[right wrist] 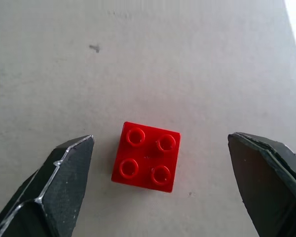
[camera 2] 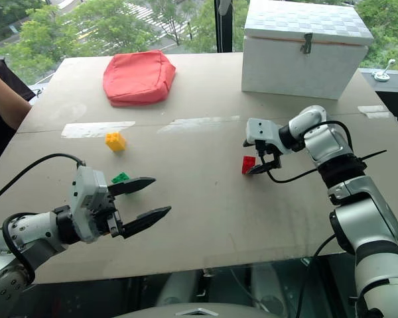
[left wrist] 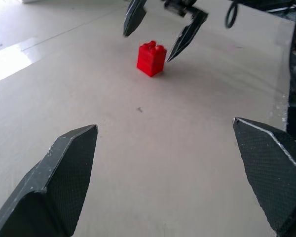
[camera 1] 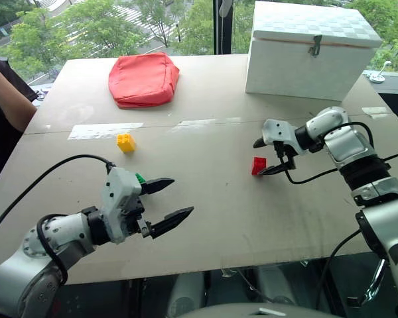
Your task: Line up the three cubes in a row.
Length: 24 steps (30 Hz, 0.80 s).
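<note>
The red cube (camera 1: 258,165) stands studs-up on the table, right of centre. My right gripper (camera 1: 261,158) hangs open just above it, one finger on either side and neither touching, as the right wrist view shows around the cube (right wrist: 148,156). The yellow cube (camera 1: 125,142) sits left of centre. The green cube (camera 2: 120,177) lies nearer the front, partly hidden behind my left gripper (camera 1: 174,199). That gripper hovers open and empty over the front left of the table, pointing towards the red cube (left wrist: 151,58).
A red cushion (camera 1: 144,79) lies at the back left and a large white box (camera 1: 310,50) stands at the back right. A person's arm (camera 1: 6,99) reaches in at the left table edge. Pale tape strips (camera 1: 105,130) cross the table (camera 1: 219,225).
</note>
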Each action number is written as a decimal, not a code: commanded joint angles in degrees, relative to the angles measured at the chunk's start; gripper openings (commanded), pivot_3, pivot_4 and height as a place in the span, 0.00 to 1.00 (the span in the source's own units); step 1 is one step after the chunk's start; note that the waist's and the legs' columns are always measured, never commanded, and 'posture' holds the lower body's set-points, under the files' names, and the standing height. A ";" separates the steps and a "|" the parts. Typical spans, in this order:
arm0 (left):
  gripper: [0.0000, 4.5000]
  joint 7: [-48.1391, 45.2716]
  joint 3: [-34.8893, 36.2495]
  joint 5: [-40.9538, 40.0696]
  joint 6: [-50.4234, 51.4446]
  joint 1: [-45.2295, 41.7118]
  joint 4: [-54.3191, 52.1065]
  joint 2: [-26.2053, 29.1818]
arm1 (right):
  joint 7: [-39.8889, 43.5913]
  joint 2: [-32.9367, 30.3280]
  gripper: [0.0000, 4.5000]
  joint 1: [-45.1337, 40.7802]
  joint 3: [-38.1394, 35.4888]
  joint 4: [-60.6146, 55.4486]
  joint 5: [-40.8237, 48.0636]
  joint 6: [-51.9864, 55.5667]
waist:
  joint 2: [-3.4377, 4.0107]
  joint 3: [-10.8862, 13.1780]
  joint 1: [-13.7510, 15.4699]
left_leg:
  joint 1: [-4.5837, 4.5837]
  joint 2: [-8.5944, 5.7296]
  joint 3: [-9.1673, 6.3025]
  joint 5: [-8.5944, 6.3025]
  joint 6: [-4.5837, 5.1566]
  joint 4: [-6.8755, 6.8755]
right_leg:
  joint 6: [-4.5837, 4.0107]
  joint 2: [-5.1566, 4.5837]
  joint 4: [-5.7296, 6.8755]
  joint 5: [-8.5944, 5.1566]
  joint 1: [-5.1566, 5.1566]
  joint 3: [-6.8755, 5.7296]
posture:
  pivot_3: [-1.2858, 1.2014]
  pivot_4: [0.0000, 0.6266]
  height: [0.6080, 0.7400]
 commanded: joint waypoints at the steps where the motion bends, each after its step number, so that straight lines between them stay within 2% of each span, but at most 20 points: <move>1: 1.00 0.65 2.59 3.28 -3.03 -0.04 2.87 -0.39 | -0.73 -4.10 0.99 7.29 -6.77 -14.41 6.49 4.01 | -0.01 -0.01 0.36 | -0.03 -0.02 -0.05 0.00 0.00 0.00 | 0.00 -0.02 -0.01 -0.01 0.01 -0.05 | 0.52 0.24 1.00; 4: 1.00 3.39 3.88 4.51 -2.36 -0.94 5.32 -1.18 | -1.31 -4.87 0.99 13.06 -11.89 -25.77 14.50 9.33 | 0.01 0.01 0.08 | -0.05 -0.01 -0.06 0.00 0.00 0.01 | 0.01 -0.03 0.00 -0.01 0.00 -0.08 | 0.52 0.24 1.00; 7: 1.00 9.58 4.15 7.46 0.27 -2.62 8.14 -1.89 | -7.43 -2.58 0.99 23.70 -21.36 -43.63 26.99 12.46 | -0.01 0.00 0.14 | -0.01 0.03 -0.08 0.00 0.01 0.00 | 0.04 -0.01 0.03 -0.02 0.01 -0.07 | 0.52 0.24 1.00; 10: 1.00 12.69 3.95 7.80 3.63 -5.31 10.93 -1.74 | -14.07 -1.45 0.99 31.18 -25.74 -54.18 32.89 16.19 | -0.01 0.00 0.18 | 0.02 0.07 -0.19 0.00 0.01 0.00 | 0.22 0.02 0.08 -0.12 0.04 -0.17 | 0.52 0.24 1.00; 16: 1.00 5.38 -0.37 11.96 3.81 -11.85 21.14 6.80 | -18.43 -5.19 0.99 40.73 -27.48 -62.89 35.13 17.68 | -0.07 -0.04 0.34 | 0.06 0.05 -0.07 0.00 0.00 0.10 | 0.24 -0.02 0.10 -0.15 0.06 -0.13 | 0.52 0.24 1.00; 21: 1.00 -3.62 -8.71 16.28 1.80 -18.26 29.94 12.62 | -19.82 -7.34 0.99 44.52 -26.64 -64.35 33.58 15.40 | -0.09 -0.02 0.29 | 0.03 0.05 -0.04 -0.01 0.00 0.04 | 0.25 -0.03 0.03 -0.16 0.04 -0.14 | 0.52 0.24 1.00; 24: 0.82 -7.58 -12.90 18.89 -0.91 -21.37 34.28 13.34 | -21.88 -7.67 1.00 45.77 -27.07 -65.73 33.70 15.29 | -0.10 -0.01 0.25 | -0.01 0.05 0.00 -0.01 0.00 0.00 | 0.24 -0.04 0.00 -0.15 -0.01 -0.12 | 0.52 0.24 1.00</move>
